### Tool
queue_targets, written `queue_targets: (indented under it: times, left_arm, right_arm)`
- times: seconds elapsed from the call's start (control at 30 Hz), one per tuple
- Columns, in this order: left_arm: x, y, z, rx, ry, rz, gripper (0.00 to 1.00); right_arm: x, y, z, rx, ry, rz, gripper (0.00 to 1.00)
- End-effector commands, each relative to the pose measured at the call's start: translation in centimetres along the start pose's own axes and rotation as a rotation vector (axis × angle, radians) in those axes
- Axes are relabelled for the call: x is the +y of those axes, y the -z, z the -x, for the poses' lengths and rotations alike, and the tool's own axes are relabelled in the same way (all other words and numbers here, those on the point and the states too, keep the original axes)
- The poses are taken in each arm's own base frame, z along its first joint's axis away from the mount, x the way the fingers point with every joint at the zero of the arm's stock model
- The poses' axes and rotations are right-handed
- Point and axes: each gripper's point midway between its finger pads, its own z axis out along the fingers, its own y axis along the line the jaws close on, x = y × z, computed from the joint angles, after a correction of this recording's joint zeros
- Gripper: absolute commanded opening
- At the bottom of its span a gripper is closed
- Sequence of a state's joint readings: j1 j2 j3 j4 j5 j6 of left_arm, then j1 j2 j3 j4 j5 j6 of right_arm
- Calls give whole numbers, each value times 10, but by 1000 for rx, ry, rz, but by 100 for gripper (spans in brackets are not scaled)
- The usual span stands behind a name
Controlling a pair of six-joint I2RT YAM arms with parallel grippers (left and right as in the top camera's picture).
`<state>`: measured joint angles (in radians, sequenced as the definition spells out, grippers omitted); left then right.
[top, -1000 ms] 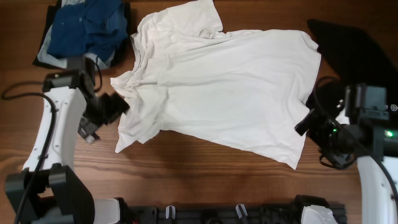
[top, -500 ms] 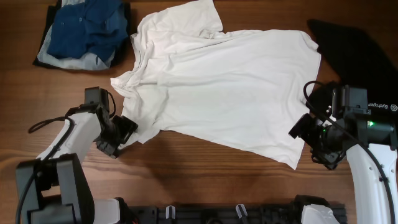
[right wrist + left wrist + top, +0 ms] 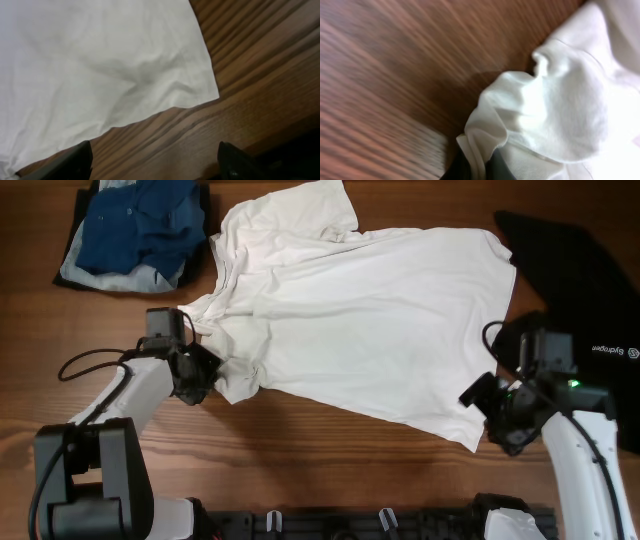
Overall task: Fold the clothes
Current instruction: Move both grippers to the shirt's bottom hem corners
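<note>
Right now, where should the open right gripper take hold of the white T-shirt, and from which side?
Probably the hem corner of the white T-shirt. It lies flat and pointed on the table, just ahead of the right gripper, whose jaws stand open. Come in low from the wood side, toward the point, so one finger can slip under the edge.

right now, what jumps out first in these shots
A big white T-shirt sprawls wrinkled across the middle of the wooden table. The left gripper is pinched shut on its bunched left edge, while the right gripper stands open at the shirt's near right corner. A blue shirt lies crumpled at the far left corner.
</note>
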<state>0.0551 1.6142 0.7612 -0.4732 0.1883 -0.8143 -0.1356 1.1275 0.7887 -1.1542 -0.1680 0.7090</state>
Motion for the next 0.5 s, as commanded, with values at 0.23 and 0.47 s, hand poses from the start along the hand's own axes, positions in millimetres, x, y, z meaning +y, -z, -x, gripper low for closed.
queue_targets:
  times: [0.23, 0.47]
  left_arm:
    - [7, -14, -17, 41, -25, 39, 4]
    - [7, -14, -17, 40, -25, 38, 4]
  right_arm:
    - [-22, -62, -31, 189, -149, -65, 72]
    - [-41, -83, -13, 132, -245, -211, 66]
